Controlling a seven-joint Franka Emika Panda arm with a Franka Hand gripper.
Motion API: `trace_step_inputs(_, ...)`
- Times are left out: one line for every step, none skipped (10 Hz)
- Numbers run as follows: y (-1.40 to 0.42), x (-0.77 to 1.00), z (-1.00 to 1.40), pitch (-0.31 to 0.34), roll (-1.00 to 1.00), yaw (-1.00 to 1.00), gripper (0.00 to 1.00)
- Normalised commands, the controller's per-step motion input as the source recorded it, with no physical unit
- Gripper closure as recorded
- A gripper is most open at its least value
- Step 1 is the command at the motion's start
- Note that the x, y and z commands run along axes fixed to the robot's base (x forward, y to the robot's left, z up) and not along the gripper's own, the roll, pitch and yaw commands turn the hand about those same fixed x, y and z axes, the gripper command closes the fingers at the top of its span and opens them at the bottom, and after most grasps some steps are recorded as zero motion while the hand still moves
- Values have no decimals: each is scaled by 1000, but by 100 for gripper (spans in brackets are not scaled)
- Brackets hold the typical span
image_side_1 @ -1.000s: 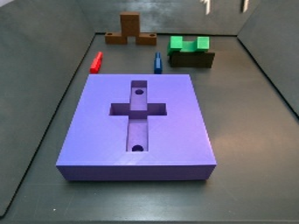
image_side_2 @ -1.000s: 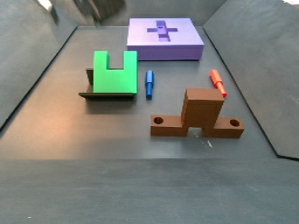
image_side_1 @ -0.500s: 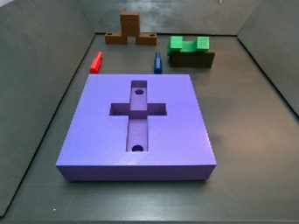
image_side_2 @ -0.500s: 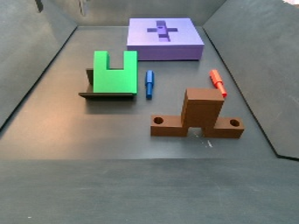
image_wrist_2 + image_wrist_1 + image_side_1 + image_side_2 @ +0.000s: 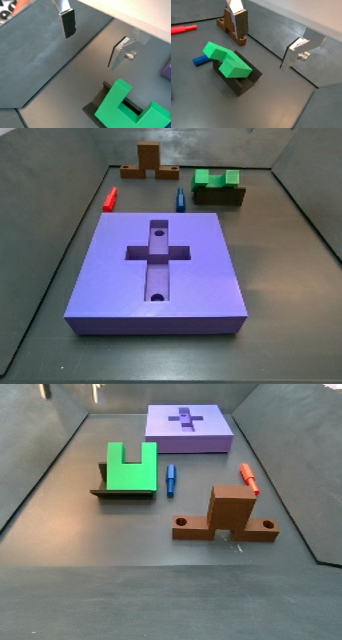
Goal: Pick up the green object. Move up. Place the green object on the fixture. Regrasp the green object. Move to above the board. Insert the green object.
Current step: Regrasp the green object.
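Note:
The green object (image 5: 214, 177) is a bright green U-shaped piece resting on the fixture (image 5: 218, 196), a dark low block near the back right wall. Both also show in the other side view, the green object (image 5: 130, 469) on the fixture (image 5: 120, 491), and in both wrist views (image 5: 224, 60) (image 5: 127, 107). My gripper (image 5: 262, 54) (image 5: 90, 50) is open and empty, high above the floor, off to the side of the green object. Only its fingertips (image 5: 47, 390) show at a side view's top edge. The board (image 5: 160, 268) (image 5: 189, 429) is the large purple slab with a cross recess.
A brown cross-shaped block (image 5: 148, 163) (image 5: 227, 519) stands near the fixture. A thin red bar (image 5: 110, 198) (image 5: 249, 477) and a short blue bar (image 5: 181, 198) (image 5: 171, 479) lie on the floor between the board and the blocks. Dark walls enclose the floor.
My gripper has risen: its fingers have left the top of one side view and nearly left the other. The green object has stayed on the fixture.

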Motion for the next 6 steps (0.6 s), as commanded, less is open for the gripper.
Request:
trace_step_inputs(-91,-97,-609,54,674,0,0)
trace_step_inputs(-71,-80,-583,6,746,0,0)
trace_step_inputs(0,-231,-374,57,871,0,0)
trace_step_inputs(60,-454,-197,86,974,57,0)
trace_step_inputs(63,-303,-111,206,1000,197,0)
trace_step_inputs(29,-303,-46,263,1000,289,0)
